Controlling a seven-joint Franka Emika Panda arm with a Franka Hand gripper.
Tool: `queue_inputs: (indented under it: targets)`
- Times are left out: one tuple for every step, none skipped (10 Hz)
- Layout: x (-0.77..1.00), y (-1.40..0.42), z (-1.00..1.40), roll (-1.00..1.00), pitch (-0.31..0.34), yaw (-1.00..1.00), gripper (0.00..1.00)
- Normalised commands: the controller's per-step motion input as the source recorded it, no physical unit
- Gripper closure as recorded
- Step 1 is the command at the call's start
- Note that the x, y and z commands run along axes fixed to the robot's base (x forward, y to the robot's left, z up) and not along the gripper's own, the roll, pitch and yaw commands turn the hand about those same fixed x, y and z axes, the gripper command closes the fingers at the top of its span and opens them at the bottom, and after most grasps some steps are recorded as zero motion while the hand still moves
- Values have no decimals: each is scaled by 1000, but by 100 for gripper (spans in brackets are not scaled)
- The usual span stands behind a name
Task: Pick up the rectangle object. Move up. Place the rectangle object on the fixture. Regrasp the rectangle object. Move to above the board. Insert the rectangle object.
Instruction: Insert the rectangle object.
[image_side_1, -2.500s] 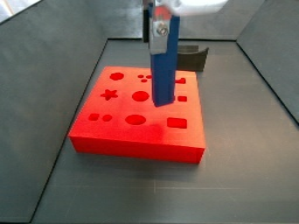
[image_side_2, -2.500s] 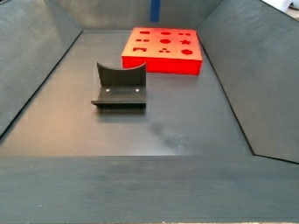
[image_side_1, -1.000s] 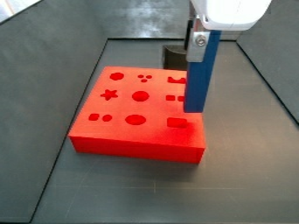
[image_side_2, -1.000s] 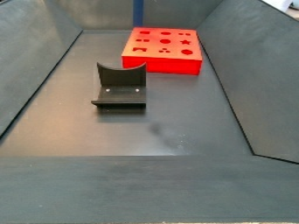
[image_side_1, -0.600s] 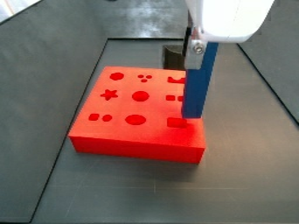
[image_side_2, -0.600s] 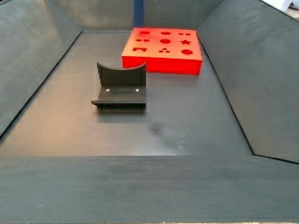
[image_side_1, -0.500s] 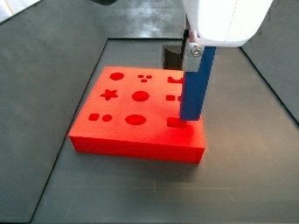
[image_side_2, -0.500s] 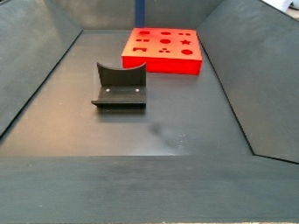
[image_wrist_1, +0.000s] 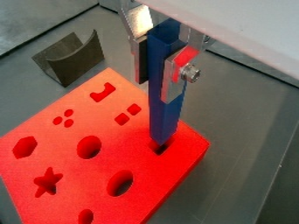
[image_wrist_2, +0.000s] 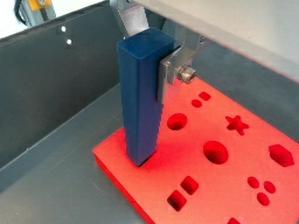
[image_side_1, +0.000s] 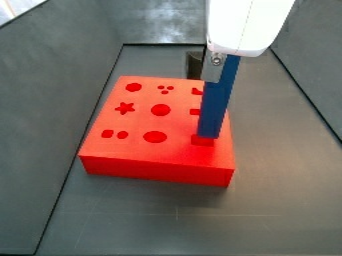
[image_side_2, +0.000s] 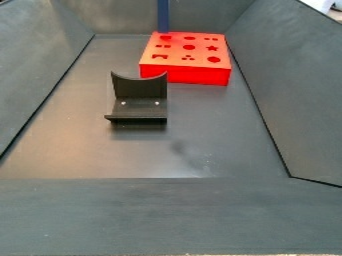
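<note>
The gripper (image_wrist_1: 162, 39) clamps the upper end of the rectangle object (image_wrist_1: 163, 87), holding the blue block upright over a corner of the board (image_wrist_1: 70, 162). In both wrist views its lower end meets the rectangular cut-out (image_wrist_2: 140, 163) near the board's edge; a side view shows the same (image_side_1: 214, 98). The fixture (image_side_2: 136, 98) stands apart on the floor, well clear of the board (image_side_2: 187, 57).

You can't see the gripper (image_wrist_1: 158, 39) whole: both wrist views cut it off above the fingers. The rectangle object's (image_side_1: 214, 95) lower end partly hides its cut-out in the board (image_side_1: 134, 150), and its top leaves the side view (image_side_2: 164, 13). The arm partly hides the fixture (image_side_1: 197, 66) in one side view.
</note>
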Motion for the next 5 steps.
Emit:
queue_inputs:
  targets:
    - [69, 0, -257, 19, 0, 0, 100]
    - [0, 0, -186, 19, 0, 0, 100]
    - [0, -17, -83, 19, 0, 0, 100]
    - [0, -34, -54, 20, 0, 0, 100]
    - [0, 0, -60, 20, 0, 0, 100]
